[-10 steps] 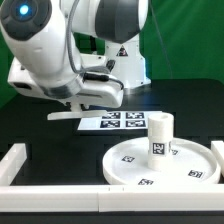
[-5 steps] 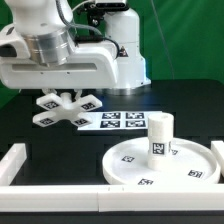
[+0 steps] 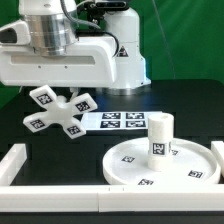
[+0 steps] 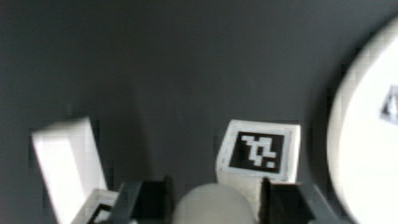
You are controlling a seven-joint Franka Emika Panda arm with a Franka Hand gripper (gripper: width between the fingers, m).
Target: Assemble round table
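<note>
Count: 1 large round disc [image 3: 135, 168], 1 short leg [image 3: 160, 135], 1 cross-shaped base [image 3: 60, 110] with 4 arms, 1 marker board [image 3: 122, 121], all on a black table [image 3: 185, 105] except the base, which is held up above it.

Markings: just black-and-white square tags. There's one on each arm of the base, one on the side of the leg, several on the disc, and two rows on the marker board.

Fingers [image 4: 153, 198]: the wrist view is blurry. They sit on either side of the base's white hub and look clamped on it, with one tagged arm of the base sticking out ahead.

Positions: the base is tilted, under the robot arm [image 3: 70, 60], at the exterior view's left end of the marker board. The leg stands upright on the disc, well apart from the base. A white border wall [image 3: 20, 162] runs along the near edge.
</note>
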